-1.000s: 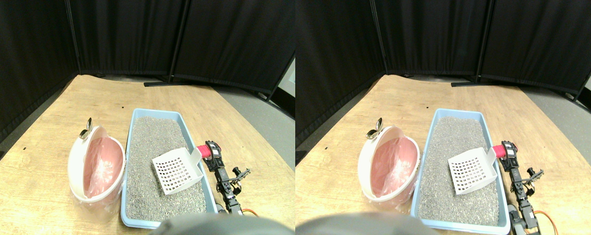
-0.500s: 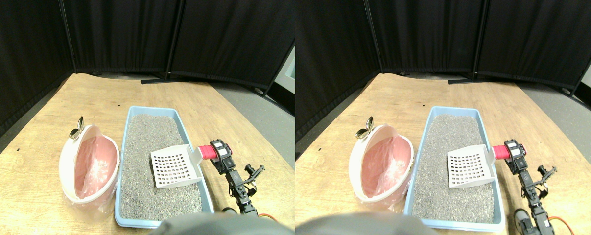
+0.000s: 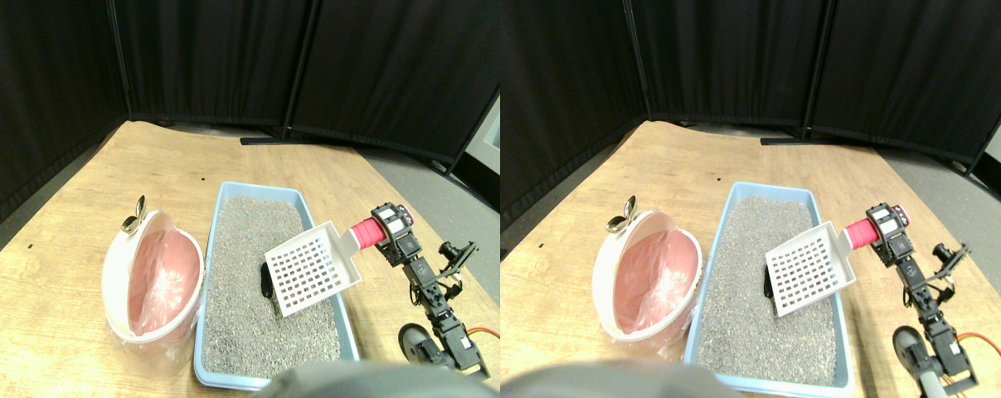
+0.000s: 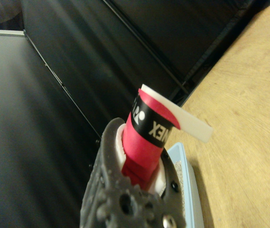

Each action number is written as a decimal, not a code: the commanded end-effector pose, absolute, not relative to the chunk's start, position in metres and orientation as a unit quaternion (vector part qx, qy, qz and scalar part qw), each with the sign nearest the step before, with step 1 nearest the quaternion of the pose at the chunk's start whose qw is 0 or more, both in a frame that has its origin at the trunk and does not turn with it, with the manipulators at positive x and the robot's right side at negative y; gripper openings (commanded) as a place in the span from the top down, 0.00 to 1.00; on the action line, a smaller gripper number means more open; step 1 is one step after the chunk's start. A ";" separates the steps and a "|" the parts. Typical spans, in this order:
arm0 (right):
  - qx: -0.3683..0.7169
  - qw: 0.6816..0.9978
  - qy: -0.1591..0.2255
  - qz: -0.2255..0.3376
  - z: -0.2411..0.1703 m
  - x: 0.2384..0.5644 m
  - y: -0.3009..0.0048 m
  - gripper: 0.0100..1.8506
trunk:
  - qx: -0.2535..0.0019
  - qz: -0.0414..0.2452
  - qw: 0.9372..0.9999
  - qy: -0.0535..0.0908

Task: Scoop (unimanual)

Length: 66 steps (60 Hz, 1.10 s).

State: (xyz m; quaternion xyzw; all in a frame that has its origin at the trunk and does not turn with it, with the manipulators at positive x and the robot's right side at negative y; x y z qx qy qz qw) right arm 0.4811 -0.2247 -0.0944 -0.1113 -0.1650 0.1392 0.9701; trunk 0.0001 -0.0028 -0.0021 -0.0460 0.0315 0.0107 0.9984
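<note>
A white slotted scoop (image 3: 311, 270) with a red wrapped handle (image 3: 366, 233) hangs tilted above the right side of the light blue litter tray (image 3: 208, 286), which is full of grey litter (image 3: 243, 249). My right gripper (image 3: 383, 231) is shut on that handle and reaches in from the lower right. A small dark lump (image 3: 266, 279) lies in the litter just left of the scoop's blade. In the wrist view the red handle (image 4: 146, 140) sits between the grey jaws of the gripper (image 4: 142, 179), and the scoop's white edge (image 4: 191, 124) sticks out beyond it.
A white bin with a pink liner (image 3: 153, 280) leans against the tray's left side, with a metal clip (image 3: 134, 218) on its far rim. Everything stands on a wooden tabletop (image 3: 177, 166), closed in behind by black curtain panels (image 3: 218, 58). An orange cable (image 3: 482, 332) trails by the arm.
The scoop has come up out of the litter and tilted, moving right and a little farther away. A dark lump now shows in the litter. The camera view shifted slightly.
</note>
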 end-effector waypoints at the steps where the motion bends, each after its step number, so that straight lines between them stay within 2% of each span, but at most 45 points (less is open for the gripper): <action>1: -0.107 0.963 -0.207 0.135 -0.082 0.480 -0.226 0.97 | -0.058 0.024 0.997 0.034; 8: -0.127 0.958 -0.212 0.146 -0.077 0.484 -0.225 0.97 | -0.067 0.032 0.997 0.036; 20: -0.157 0.956 -0.198 0.152 -0.069 0.494 -0.222 0.97 | -0.075 0.039 0.996 0.039; 44: -0.217 0.952 -0.183 0.118 -0.067 0.519 -0.216 0.97 | -0.094 0.055 0.993 0.049; 56: -0.265 0.936 -0.185 0.139 -0.067 0.530 -0.215 0.97 | -0.098 0.057 0.992 0.051; 66: -0.280 0.933 -0.172 0.148 -0.062 0.532 -0.214 0.97 | -0.099 0.055 0.992 0.055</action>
